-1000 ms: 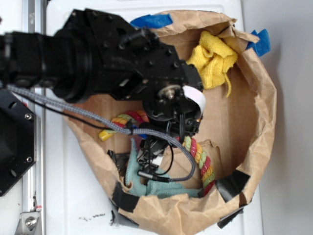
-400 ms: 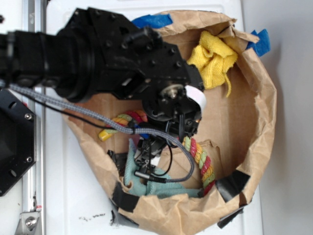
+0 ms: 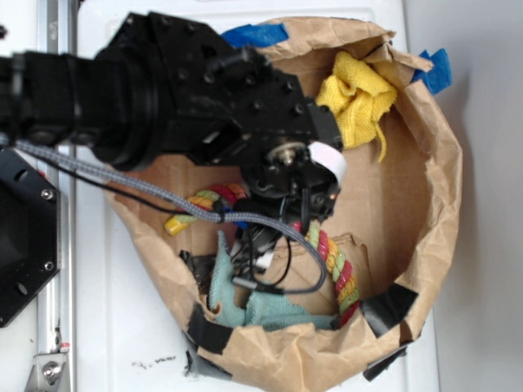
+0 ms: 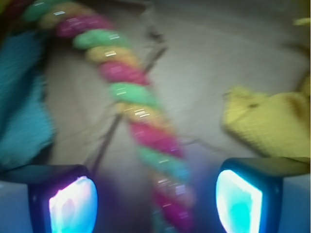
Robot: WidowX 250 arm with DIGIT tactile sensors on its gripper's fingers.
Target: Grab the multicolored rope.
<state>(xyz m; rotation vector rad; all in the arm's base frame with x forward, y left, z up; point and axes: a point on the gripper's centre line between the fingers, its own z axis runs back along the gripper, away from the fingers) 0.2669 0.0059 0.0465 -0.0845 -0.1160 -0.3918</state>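
While the fingers [image 4: 239,202] stand apart, the multicolored rope [image 4: 141,121] runs between them.

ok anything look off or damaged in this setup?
The brown paper liner holding the items is crumpled and torn, patched with black tape. The wrist view is motion-blurred. The multicolored twisted rope looks intact, lying between the open gripper fingers.

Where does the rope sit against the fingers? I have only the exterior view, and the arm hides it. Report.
Observer: In the wrist view the multicolored rope runs down between the two fingers of the gripper, which is open.
Operator: Tell me what flanks it.
Observer: The teal cloth lies at the left of that picture and the yellow cloth at the right. Neither is between the fingers.
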